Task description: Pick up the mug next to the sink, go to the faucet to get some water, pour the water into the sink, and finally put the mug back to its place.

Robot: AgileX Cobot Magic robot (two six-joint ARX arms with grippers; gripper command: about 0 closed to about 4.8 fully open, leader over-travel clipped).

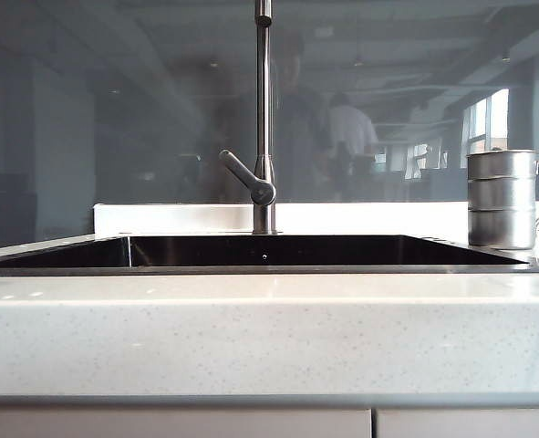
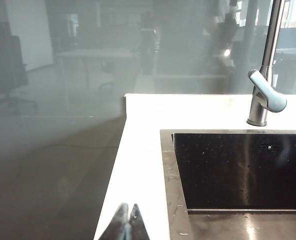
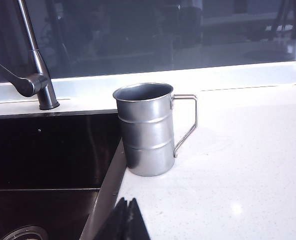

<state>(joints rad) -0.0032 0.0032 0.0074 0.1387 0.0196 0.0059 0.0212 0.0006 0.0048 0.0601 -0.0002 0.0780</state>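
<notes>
The sink is a wide, flat-bottomed rectangular basin, glossy black, framed by a thin brushed-metal rim and sunk into a pale speckled stone counter with a smooth, faintly shiny top. Water droplets dot the metal rim in the left wrist view.

Behind the sink, at the middle of its back edge, the faucet rises as a slim chrome pipe, round in section, with a short blunt lever angled out from its lower part.

The mug stands upright on the counter just beside the sink's right back corner, its base at the rim's edge. It is a brushed-steel cylinder with ridged horizontal bands, a slightly flared lip and a thin angular wire handle pointing away from the sink. It looks empty inside.

A smooth grey glass panel behind the sink mirrors a dim room.

The left gripper hangs off the sink's left front corner, its dark tapered fingers pressed together on nothing. The right gripper sits over the counter at the sink's right edge, in front of the mug and apart from it, likewise clenched and empty.
</notes>
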